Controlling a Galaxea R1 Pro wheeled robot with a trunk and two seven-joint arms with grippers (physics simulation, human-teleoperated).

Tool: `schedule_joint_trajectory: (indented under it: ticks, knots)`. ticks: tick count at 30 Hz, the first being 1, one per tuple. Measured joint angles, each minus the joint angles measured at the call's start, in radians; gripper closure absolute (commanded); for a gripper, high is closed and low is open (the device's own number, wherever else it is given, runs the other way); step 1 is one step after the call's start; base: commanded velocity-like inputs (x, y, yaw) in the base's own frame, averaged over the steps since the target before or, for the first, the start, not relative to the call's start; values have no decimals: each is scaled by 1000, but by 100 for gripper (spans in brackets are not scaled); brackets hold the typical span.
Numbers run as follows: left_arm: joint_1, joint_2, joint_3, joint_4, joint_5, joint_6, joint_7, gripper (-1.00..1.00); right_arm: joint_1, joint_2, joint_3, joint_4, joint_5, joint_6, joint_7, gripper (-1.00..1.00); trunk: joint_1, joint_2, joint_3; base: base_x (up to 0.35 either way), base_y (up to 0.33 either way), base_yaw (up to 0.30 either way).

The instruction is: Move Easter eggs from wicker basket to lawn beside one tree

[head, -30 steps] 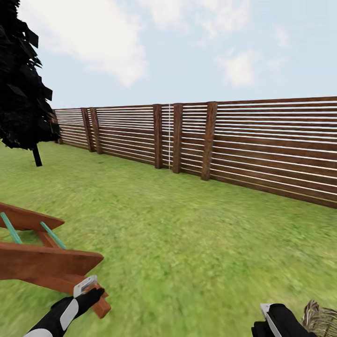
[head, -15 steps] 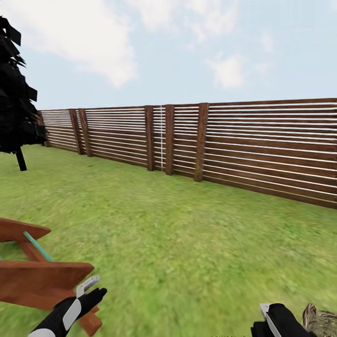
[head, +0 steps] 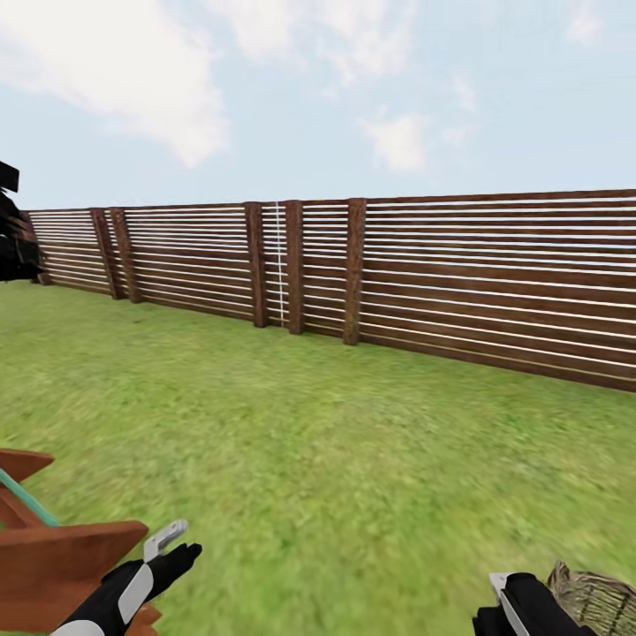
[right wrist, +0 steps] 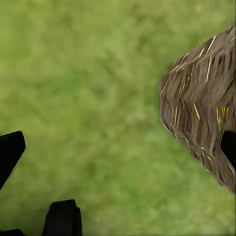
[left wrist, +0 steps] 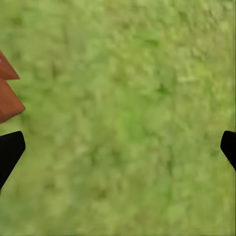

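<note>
The wicker basket (head: 596, 598) stands on the lawn (head: 336, 459) at the lower right corner of the head view, just right of my right gripper (head: 512, 594). Along the right gripper's fingers, the basket's brown woven wall (right wrist: 201, 108) lies beside one fingertip (right wrist: 229, 145), and the gripper (right wrist: 120, 147) is open over bare grass. Flecks of yellow show through the weave, but I cannot make out the Easter eggs. My left gripper (head: 174, 546) hangs open over grass (left wrist: 123, 118) with nothing between its fingers. The tree is partly out of view.
A reddish-brown wooden structure (head: 62, 556) with a teal bar sits at the lower left, under my left arm, and its corner (left wrist: 7, 98) shows beside the left gripper. A slatted brown fence (head: 397, 274) closes off the garden behind. A near-black conifer (head: 11, 234) touches the far left edge.
The camera has turned to the right, so the conifer, fence and wooden structure have slid left in the picture. A little more of the basket shows. Both grippers stay open.
</note>
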Motion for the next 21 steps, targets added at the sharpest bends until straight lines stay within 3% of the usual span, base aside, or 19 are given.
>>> schedule_joint_trajectory:
  ticks: [17, 21]
  knots:
    - [0, -2, 0, 0, 0, 0, 0, -100, 0, -1, 0, 0, -1, 1, 1, -100, 0, 0, 0, 316, 93, -4]
    - [0, -2, 0, 1, 0, 0, 0, -100, 0, -1, 0, -1, -1, 1, 1, -100, 0, 0, 2, 326, 4, -179]
